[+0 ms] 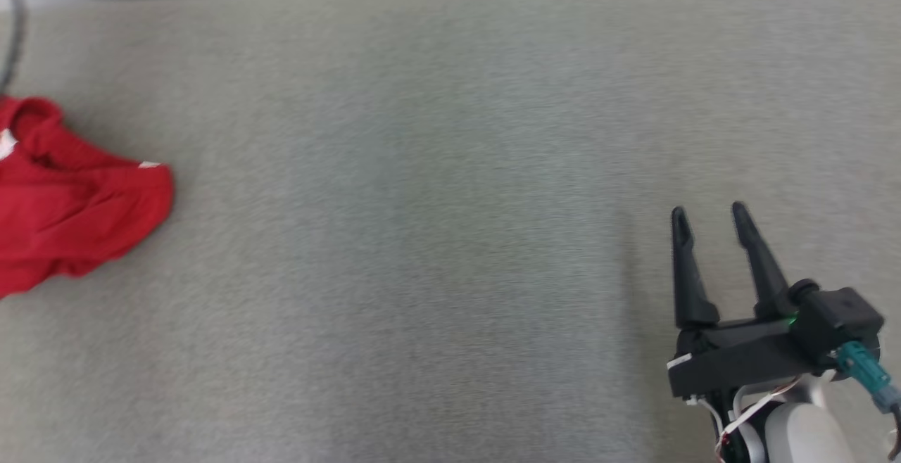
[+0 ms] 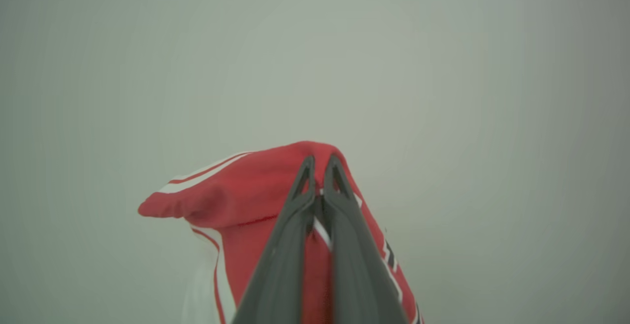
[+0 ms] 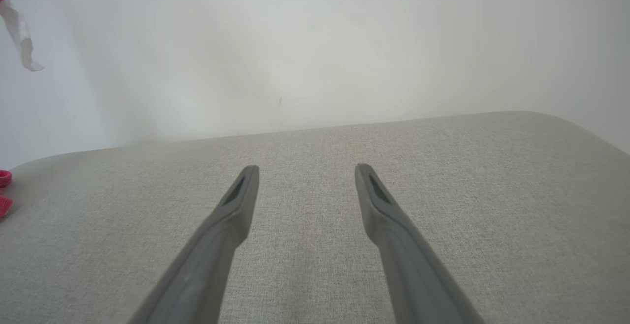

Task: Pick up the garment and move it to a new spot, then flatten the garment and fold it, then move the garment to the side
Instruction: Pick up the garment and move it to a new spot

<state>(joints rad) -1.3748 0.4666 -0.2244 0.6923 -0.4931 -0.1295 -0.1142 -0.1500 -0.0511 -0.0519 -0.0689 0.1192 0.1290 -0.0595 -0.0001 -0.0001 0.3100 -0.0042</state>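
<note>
From the head view, a crumpled red garment with white trim point(image 1: 70, 203) lies at the far left edge of the flat grey woven fabric surface point(image 1: 436, 167), partly cut off by the frame. The right gripper point(image 1: 709, 211) hovers over the surface's near right corner, well apart from the garment, its 2 dark fingers spread wide with nothing between them.

In the left wrist view, the left gripper point(image 2: 321, 161) is clamped tight on a fold of the red cloth, which rises to a peak at the fingertips. White stripes run down either side. I cannot tell whether the cloth is clear of the surface.

In the right wrist view, the spread fingers point across the bare weave toward a pale wall point(image 3: 295, 43), with a sliver of red at the surface's left edge.
</note>
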